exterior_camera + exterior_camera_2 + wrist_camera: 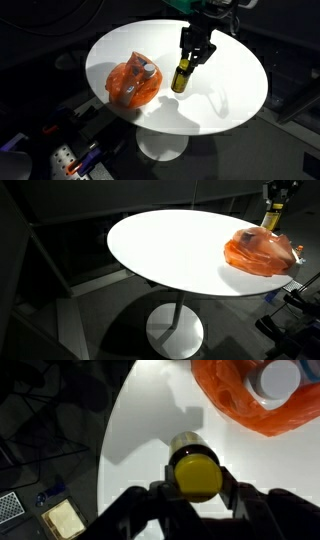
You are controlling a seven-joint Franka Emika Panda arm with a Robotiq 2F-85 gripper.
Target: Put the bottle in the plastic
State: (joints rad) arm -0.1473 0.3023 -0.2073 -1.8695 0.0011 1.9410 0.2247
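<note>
Two fingers [157, 495] grip the bottle [195, 468], while the frame edge crops the orange plastic [228, 395].

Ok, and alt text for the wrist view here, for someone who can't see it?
Seen from above, the gripper is shut on a yellow-capped bottle, with the white table beneath. An orange plastic bag lies at the view's upper right, a pale round lid showing inside it; dark floor lies past the table's edge.

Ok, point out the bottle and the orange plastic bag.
bottle [196, 472], wrist view, on its yellow cap.
orange plastic bag [126, 89], in an exterior view, on its crumpled front.
</note>
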